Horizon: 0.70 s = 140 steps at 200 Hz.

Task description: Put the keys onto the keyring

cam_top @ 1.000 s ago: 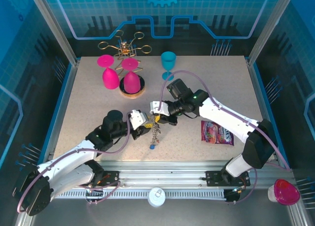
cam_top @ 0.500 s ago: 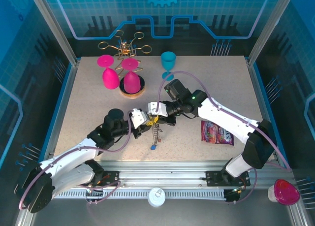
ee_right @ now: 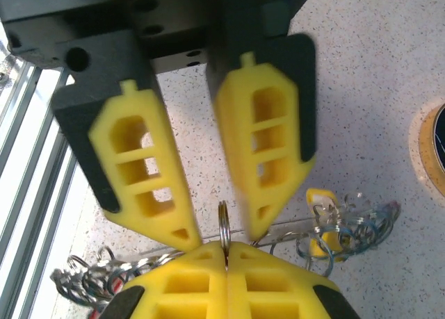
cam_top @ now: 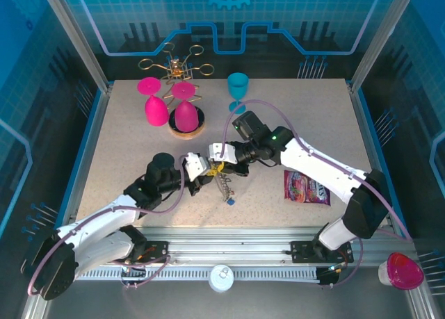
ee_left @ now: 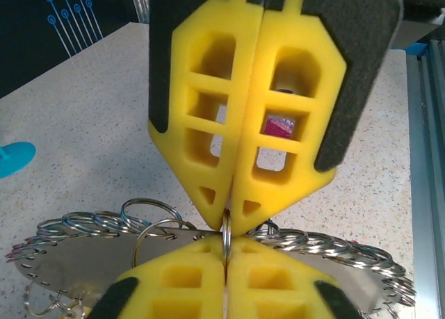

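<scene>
Two claws meet nose to nose at the middle of the table (cam_top: 125,138), and between them stands one small split ring (ee_right: 222,225). My right claw (ee_right: 224,249) is clamped flat on that ring. My left claw (ee_right: 220,230) I cannot call. From the right wrist its fingers stand a little apart on either side of the ring, one of them smeared, yet in its own wrist view the pads look pressed together.

The keyring (cam_top: 222,185) hangs from our meeting point toward 5 o'clock, trailing its fringe of silvery rings. A blue-headed key (cam_top: 228,201) sits at its low end, and a yellow tag (ee_right: 321,225) rides among the rings at 3 o'clock of my right fingers. I judge the job part done: some keys seem hung and this ring looks like the one in work. How many are left I cannot count.

Against a second ago, the blue end has swung from 6 o'clock below us to 5 o'clock and drawn nearer. My right wrist has kept its place, and the left arm sits much as it was.
</scene>
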Tool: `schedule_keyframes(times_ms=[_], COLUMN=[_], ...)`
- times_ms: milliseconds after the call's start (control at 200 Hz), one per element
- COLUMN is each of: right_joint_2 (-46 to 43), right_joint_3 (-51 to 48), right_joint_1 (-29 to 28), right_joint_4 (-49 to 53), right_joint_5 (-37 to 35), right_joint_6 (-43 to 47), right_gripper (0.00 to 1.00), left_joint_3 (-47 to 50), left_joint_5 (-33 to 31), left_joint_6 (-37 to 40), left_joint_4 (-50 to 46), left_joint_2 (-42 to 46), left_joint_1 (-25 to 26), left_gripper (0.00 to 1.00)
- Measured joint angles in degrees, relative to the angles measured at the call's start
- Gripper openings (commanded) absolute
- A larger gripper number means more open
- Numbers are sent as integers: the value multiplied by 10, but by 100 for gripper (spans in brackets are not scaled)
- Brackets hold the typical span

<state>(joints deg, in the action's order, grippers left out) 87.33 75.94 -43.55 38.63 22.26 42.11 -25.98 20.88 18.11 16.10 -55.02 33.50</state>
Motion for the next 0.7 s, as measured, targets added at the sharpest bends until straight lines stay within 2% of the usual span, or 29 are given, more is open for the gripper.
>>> schedule_keyframes(times_ms=[210,545,700], right_joint_2=[-4,-4,-4], right_joint_3=[-1,-1,-1], right_joint_1=[0,0,-2], right_joint_4=[4,4,3], right_joint_5=[-2,-2,-2], right_joint_6=[2,2,2], right_gripper=[0,0,0], left_joint_3=[0,-2,-6], left_joint_5=[0,7,9], left_joint_6=[3,14,18], left_joint_4=[-4,-8,-9], left_joint_2=[25,10,5], left_joint_1=[-3,-3,-3], left_gripper=[28,21,11])
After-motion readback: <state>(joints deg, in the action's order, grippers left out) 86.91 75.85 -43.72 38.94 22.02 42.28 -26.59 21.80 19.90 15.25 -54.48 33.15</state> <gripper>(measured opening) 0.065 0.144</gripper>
